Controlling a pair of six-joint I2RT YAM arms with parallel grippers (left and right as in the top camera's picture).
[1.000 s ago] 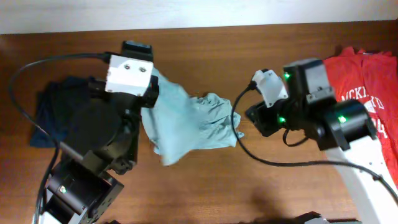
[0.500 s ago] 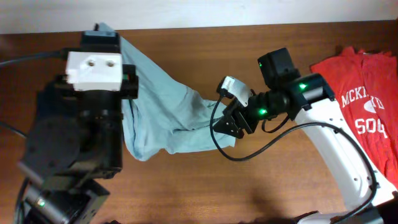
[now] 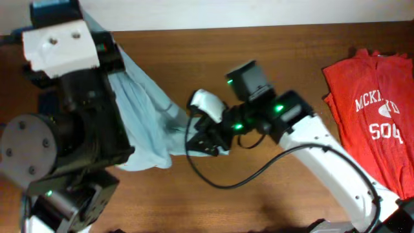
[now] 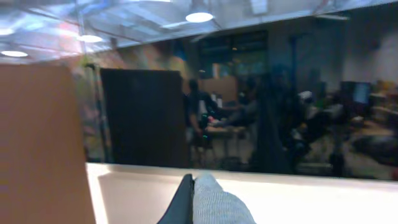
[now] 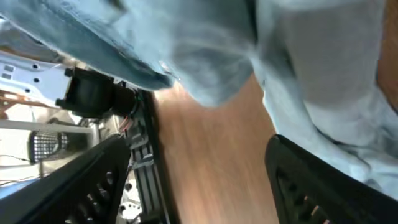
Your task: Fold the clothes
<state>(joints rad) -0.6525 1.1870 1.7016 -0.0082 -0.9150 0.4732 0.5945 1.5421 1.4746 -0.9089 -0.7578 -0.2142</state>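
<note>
Overhead shows the left gripper (image 4: 190, 200) at the top edge; its own wrist view shows it seemingly pinched shut on the pale T-shirt (image 3: 145, 123). The right wrist view shows the right gripper (image 5: 199, 180) partly open, right by the cloth.

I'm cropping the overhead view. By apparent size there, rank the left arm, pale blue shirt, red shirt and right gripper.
1. left arm, nearest the camera, which inflates it.
2. red shirt and pale blue shirt: too alike to rank, one cut by the frame, one partly hidden.
3. right gripper.
</note>
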